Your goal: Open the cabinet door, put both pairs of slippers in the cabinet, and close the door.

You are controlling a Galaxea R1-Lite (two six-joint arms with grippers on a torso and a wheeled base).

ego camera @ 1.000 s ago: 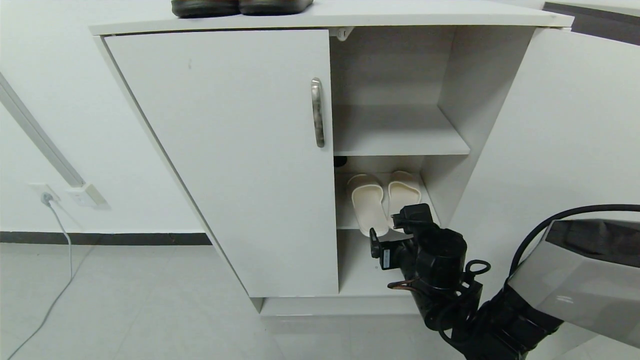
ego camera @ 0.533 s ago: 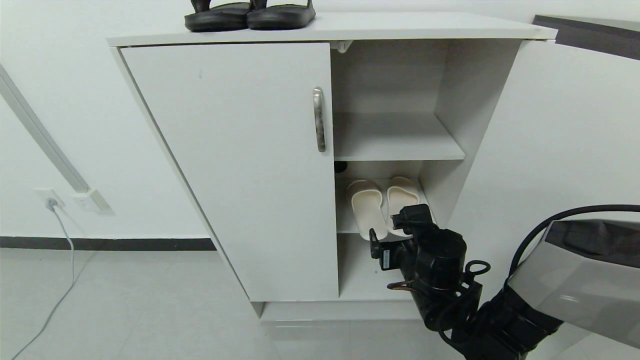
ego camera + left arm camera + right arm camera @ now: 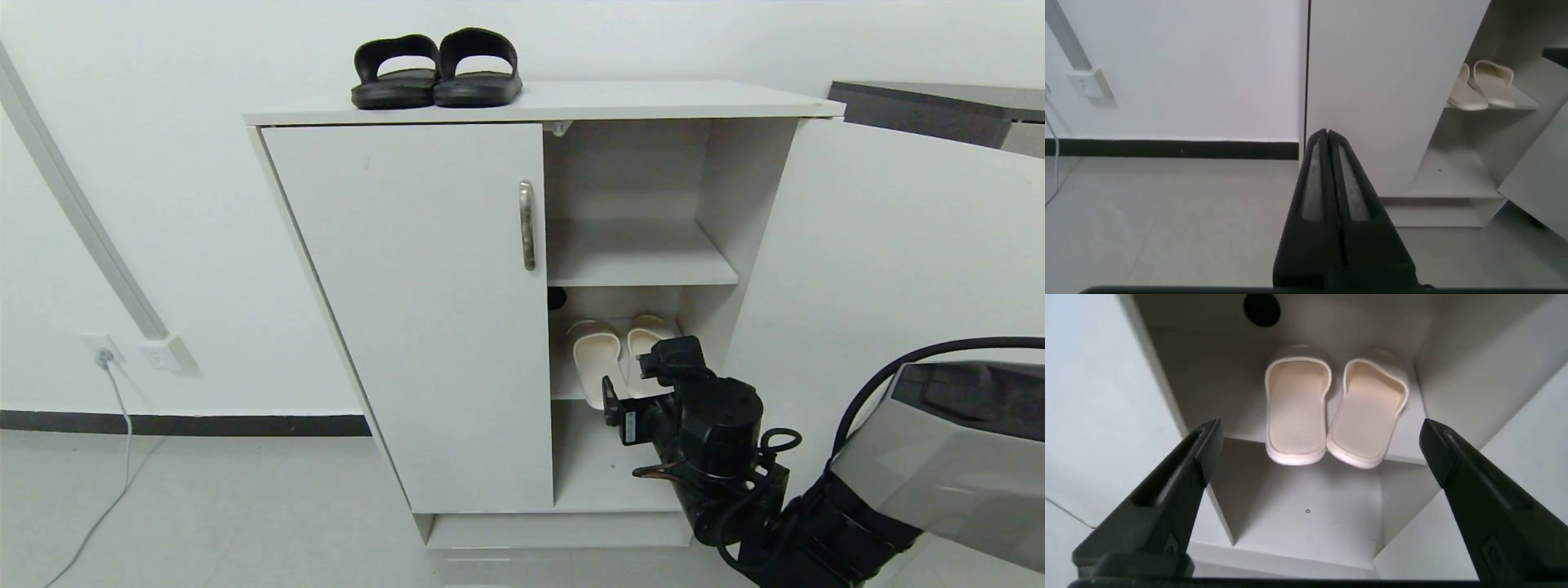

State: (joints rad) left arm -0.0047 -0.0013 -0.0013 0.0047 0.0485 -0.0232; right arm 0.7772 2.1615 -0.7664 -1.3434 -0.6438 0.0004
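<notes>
Head view: a white cabinet [image 3: 539, 102] is shown at the centre of the frame, its left door [image 3: 416, 310] closed and fitted with a vertical metal handle [image 3: 527, 225]. The right door [image 3: 898, 245] is swung fully outward toward the right edge of the frame, so that the right-hand compartment is exposed. A pair of black slippers [image 3: 437, 69] is placed side by side on the cabinet top, at upper centre. A pair of cream slippers [image 3: 620, 355] is laid side by side on the middle shelf, below a bare upper shelf [image 3: 637, 257]. The right gripper [image 3: 633, 380] is positioned at lower centre, just in front of the cream slippers and apart from them; in the right wrist view its fingers are spread wide, with nothing held between them. In the left wrist view, the left gripper [image 3: 1328, 175] is seen with its fingers pressed together on nothing, above the grey floor [image 3: 1167, 220] and beside the cabinet. A wall socket [image 3: 104, 353] with a grey cable [image 3: 122, 441] is located at lower left.
</notes>
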